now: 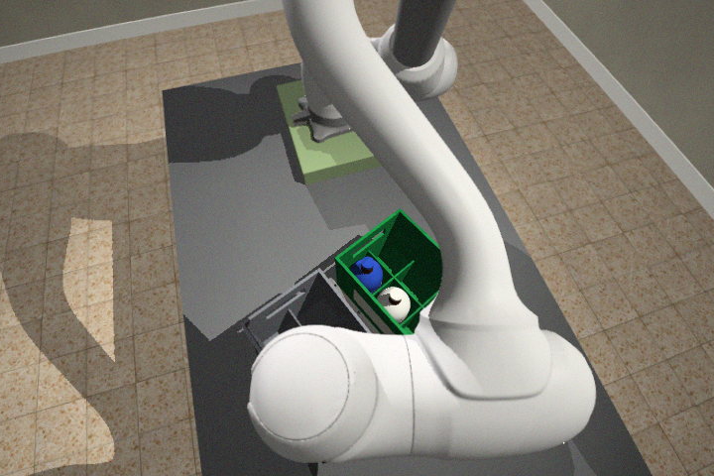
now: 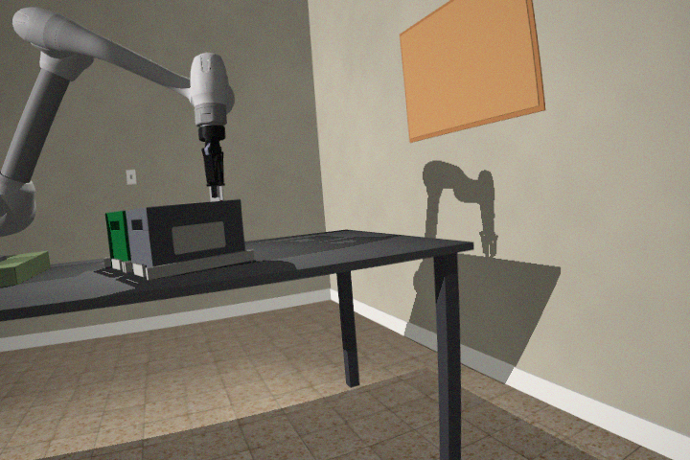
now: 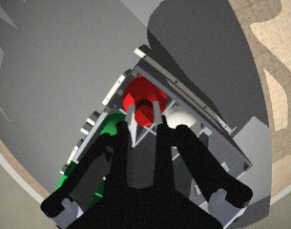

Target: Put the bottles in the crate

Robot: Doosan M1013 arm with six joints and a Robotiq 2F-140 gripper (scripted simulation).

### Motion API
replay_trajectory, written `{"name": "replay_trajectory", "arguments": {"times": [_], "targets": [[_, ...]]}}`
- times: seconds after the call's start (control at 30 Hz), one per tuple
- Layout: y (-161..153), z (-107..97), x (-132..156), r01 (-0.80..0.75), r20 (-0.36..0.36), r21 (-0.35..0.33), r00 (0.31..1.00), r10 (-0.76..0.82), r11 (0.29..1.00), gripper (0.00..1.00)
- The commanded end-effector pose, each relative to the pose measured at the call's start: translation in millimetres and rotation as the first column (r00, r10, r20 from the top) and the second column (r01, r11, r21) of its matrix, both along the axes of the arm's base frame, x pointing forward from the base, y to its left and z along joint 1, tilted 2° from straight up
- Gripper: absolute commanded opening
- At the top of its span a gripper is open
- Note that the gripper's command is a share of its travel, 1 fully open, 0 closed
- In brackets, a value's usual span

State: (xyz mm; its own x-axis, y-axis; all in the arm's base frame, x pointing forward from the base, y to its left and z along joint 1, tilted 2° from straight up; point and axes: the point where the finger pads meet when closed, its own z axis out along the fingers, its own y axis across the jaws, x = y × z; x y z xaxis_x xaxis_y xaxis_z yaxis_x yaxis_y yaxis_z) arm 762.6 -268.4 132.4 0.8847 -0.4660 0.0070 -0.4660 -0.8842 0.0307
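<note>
1. Jaws closed on the neck of the red bottle (image 3: 144, 94); our gripper (image 3: 144, 124) hung straight down over the grey crate (image 2: 194, 230), fingertips just above its rim in the exterior view.
2. We saw the red bottle directly under the gripper, inside a compartment of the grey crate. A white bottle (image 3: 179, 118) stood in the compartment just beside it.
3. The green crate (image 1: 403, 247) touched the grey crate's side. In it, a blue bottle (image 1: 368, 273) and a white-topped bottle (image 1: 394, 302) stood in adjoining cells; its other two cells showed nothing.
4. We judged the red bottle's long axis vertical, cap pointing up at the wrist camera, since only its round top and shoulder showed.
5. Risks we noted: a narrow neck held by fingertips could slip or swing if the bottle is moved quickly. A lift off vertical could catch the bottle on the divider and drag the grey crate off its place. Brushing the neighbouring white bottle could topple it.
6. We could not see the pick list, so whether red was ordered stayed unchecked.
</note>
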Motion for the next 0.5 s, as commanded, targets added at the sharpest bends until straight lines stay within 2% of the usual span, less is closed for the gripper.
{"name": "replay_trajectory", "arguments": {"times": [0.0, 0.47], "targets": [[0.1, 4.2, 0.0, 0.000, 0.000, 0.000, 1.000, 0.000, 1.000, 0.00], [0.8, 24.2, 0.2, 0.000, 0.000, 0.000, 1.000, 0.000, 1.000, 0.00]]}}
